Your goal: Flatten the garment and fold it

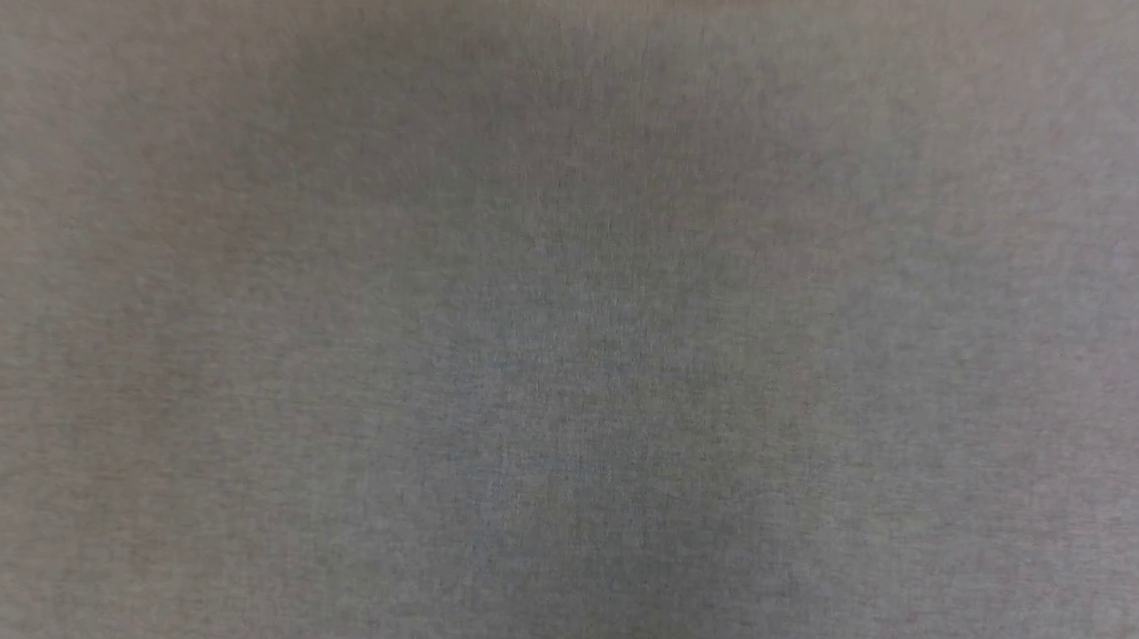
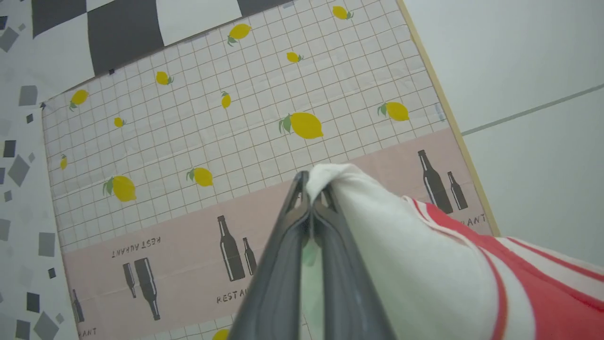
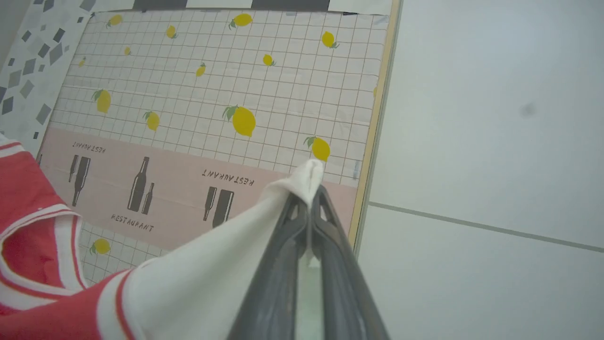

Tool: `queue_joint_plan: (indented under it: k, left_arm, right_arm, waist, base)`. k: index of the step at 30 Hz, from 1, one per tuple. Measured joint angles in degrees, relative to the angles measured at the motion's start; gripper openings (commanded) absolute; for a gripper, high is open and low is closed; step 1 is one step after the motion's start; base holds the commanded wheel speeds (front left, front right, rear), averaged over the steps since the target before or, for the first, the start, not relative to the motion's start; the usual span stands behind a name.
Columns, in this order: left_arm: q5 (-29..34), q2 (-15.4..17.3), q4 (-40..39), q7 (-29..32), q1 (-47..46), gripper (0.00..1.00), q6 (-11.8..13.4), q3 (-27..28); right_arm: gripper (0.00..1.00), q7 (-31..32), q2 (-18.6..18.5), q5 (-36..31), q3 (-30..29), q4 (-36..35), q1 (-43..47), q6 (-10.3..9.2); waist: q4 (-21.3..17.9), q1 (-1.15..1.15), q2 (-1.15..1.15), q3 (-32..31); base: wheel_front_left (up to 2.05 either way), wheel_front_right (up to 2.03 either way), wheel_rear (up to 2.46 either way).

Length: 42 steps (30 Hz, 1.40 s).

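Grips white sleeve cloth of the garment [image 2: 424, 274] in the left hand [image 2: 309, 186], clamped shut; pinches more white cloth in the right hand [image 3: 310, 198], likewise closed. Holds it lifted above the tabletop [image 2: 245, 123]. Probably handles light, limp, apt to sag; best taken at sleeve hems or shoulders.

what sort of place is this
Probably an indoor test room or workshop: a table, a wood-edged lemon-print grid panel up beyond it, pale large wall or ceiling panels beside the print, and a red-and-white fabric garment held above.
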Motion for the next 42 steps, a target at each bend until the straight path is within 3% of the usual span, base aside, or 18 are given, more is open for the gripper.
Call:
queue_joint_plan:
  k: [7,16,22,29,35,42]
  left_arm:
    - [0.07,-0.66,3.00,-3.15,-7.16,0.00,0.38,2.13]
    - [-0.15,-0.94,7.13,-4.82,-4.09,0.00,-0.32,3.15]
    - [-0.20,-1.59,4.57,-4.89,9.39,0.00,-0.83,5.35]
    - [-0.93,-4.20,-1.46,-4.90,28.28,0.00,-1.03,11.73]
    - [-0.99,-6.34,-6.34,-4.90,47.58,0.00,-1.46,16.74]
    - [-0.42,-9.73,-8.69,-4.89,67.51,0.00,-2.21,18.86]
  right_arm:
    - [0.00,-1.47,0.11,-3.32,-2.53,0.76,-7.80,0.00]
    - [0.00,-1.92,1.46,-5.24,-1.22,1.87,-4.00,0.00]
    - [0.00,-1.94,2.68,-5.34,-0.54,-0.18,7.87,0.00]
    - [0.00,-1.97,3.42,-3.58,1.03,-2.46,22.23,0.00]
    - [0.00,-1.97,2.55,-2.22,4.69,-4.71,36.39,0.00]
    - [0.00,-1.97,1.72,1.01,8.12,-5.06,50.68,0.00]
  waist:
    - [-0.14,0.00,0.00,7.64]
    - [-0.19,0.01,0.00,12.71]
    - [-0.09,0.01,0.00,10.32]
    - [0.66,-0.01,0.00,4.59]
    - [1.20,-0.02,0.00,-1.52]
    - [1.55,-0.02,0.00,-8.89]
  base:
    - [0.00,0.00,0.00]
    - [0.00,0.00,0.00]
    - [0.00,0.00,0.00]
    - [0.00,0.00,0.00]
    - [0.00,0.00,0.00]
    - [0.00,0.00,0.00]
